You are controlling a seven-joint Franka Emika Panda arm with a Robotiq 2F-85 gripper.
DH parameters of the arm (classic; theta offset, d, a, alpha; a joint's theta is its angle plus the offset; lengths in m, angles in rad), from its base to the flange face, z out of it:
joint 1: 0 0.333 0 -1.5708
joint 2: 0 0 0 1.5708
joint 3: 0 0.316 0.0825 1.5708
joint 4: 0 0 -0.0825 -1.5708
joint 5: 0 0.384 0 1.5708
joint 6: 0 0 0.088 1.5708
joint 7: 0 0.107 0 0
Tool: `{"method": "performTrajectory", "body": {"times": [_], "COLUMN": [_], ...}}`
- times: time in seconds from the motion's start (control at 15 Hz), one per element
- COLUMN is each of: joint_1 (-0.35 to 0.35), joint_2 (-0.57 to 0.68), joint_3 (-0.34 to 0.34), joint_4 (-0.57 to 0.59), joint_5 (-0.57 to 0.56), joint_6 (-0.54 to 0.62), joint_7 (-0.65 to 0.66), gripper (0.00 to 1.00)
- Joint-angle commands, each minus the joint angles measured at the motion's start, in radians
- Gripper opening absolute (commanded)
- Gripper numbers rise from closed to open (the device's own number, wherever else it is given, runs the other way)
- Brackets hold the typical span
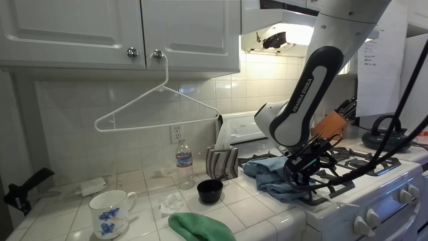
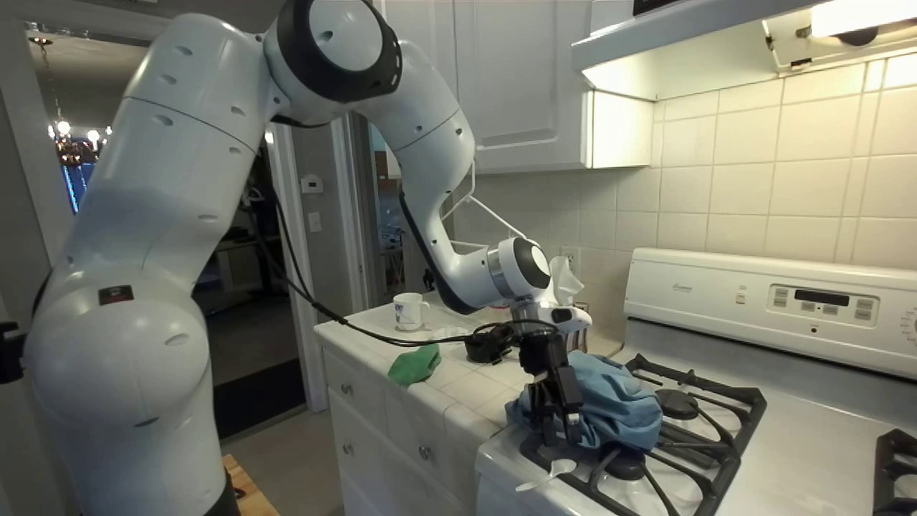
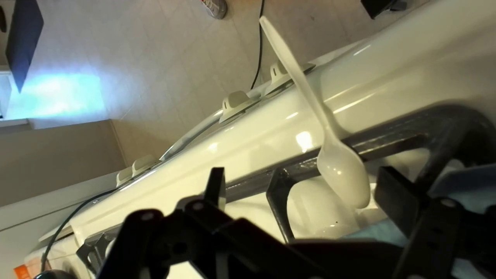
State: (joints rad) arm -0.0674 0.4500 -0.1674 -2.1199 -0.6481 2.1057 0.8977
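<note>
White spoon [image 3: 343,174] lies at the front of the stove [image 2: 809,466], its bowl over the edge of the black grate [image 3: 296,168] and its handle pointing outward across the rim. Above it stands the gripper [image 3: 304,188] with its fingers spread apart; in the wrist view the bowl appears between them, but whether they touch it, I cannot tell. Crumpled blue cloth [image 2: 620,405] is just beside the gripper, which covers a part of it in both exterior views. The arm [image 1: 314,83], cut off at the top in an exterior view, comes down steeply, and the gripper points downward. On the counter, the green cloth [image 1: 200,227] is cut by the bottom edge. Farther back, a white hanger [image 1: 153,126] hangs from a cabinet knob [image 1: 157,54].
</note>
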Motion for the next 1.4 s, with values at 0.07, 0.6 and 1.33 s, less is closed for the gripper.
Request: {"method": "performTrajectory", "body": {"times": [0.07, 0.6, 1.33], "joint_1": [-0.055, -0.162, -0.166], "joint_2": [-0.074, -0.257, -0.214], "joint_3": [0.007, -0.013, -0.027], "joint_4": [-0.073, -0.124, -0.124], "joint_5": [0.113, 0.488, 0.577], "joint_6": [0.095, 0.056, 0.098], "joint_7": [-0.219, -0.778, -0.913], "gripper": [1.00, 1.00, 1.00]}}
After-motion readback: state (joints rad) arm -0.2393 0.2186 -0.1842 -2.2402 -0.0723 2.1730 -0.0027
